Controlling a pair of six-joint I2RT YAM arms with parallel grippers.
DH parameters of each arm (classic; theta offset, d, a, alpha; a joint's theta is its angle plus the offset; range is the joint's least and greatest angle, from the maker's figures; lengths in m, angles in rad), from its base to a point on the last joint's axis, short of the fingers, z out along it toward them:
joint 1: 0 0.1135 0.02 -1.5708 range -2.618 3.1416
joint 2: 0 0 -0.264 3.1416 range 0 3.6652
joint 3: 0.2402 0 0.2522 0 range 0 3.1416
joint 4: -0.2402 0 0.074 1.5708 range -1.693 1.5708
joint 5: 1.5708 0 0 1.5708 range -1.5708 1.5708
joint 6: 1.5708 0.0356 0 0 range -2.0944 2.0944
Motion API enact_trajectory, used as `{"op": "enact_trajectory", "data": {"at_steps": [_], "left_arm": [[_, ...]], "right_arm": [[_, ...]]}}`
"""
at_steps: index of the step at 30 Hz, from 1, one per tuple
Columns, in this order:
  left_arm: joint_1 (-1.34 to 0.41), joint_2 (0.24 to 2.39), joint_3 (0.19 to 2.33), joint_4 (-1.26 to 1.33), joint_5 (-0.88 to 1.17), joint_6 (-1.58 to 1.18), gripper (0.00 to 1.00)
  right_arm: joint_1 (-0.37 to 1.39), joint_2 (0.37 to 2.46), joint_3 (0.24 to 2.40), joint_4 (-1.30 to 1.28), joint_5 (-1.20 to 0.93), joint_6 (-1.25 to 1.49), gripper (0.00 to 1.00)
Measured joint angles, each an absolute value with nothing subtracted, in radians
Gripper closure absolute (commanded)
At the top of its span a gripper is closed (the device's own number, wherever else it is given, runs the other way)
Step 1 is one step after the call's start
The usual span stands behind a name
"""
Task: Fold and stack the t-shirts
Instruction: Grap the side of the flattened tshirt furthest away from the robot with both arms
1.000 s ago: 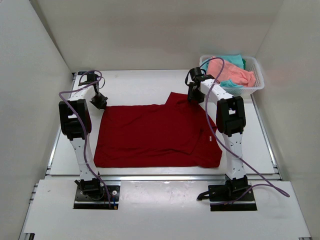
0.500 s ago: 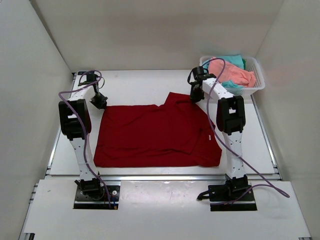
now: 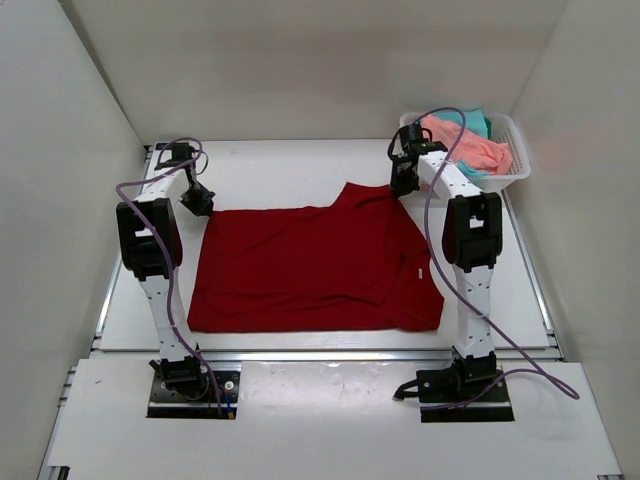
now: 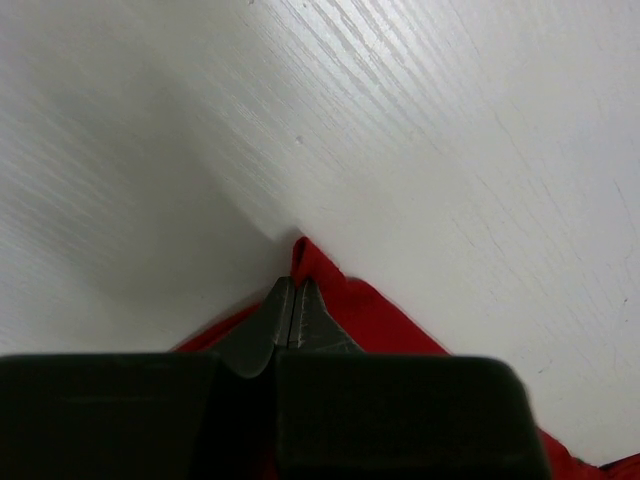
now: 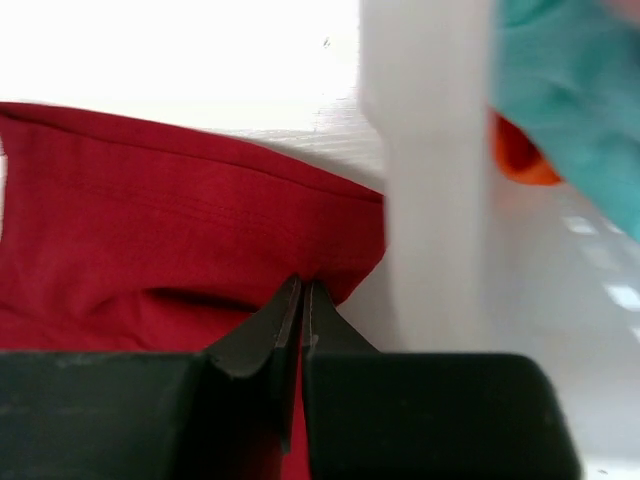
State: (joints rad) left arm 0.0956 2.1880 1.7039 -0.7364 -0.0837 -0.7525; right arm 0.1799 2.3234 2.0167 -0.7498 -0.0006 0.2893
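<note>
Left end effector (image 4: 293, 312) pinched fully closed on dark red t-shirt (image 3: 310, 270) upper-left corner | my right end effector (image 5: 301, 300) clamped on its corner beside basket (image 3: 500, 180), upper right | shirt flat on worktop (image 3: 280, 175) centre; I judge I hold both corners to stretch it for folding | basket holds salmon pink t-shirt (image 3: 465, 145), teal t-shirt (image 3: 480, 122)

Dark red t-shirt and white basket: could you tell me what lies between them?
Top view: the right claw, shut on the dark red t-shirt, and a strip of bare table.
</note>
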Motion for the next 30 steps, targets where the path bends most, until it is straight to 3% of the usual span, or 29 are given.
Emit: {"op": "enact_trajectory", "data": {"at_steps": [30], "left_arm": [[0.118,2.045,1.586,-0.715,-0.043,-0.752,1.0]], "right_arm": [[0.061,1.968,1.612,-0.561,-0.227,0.227,1.0]]}}
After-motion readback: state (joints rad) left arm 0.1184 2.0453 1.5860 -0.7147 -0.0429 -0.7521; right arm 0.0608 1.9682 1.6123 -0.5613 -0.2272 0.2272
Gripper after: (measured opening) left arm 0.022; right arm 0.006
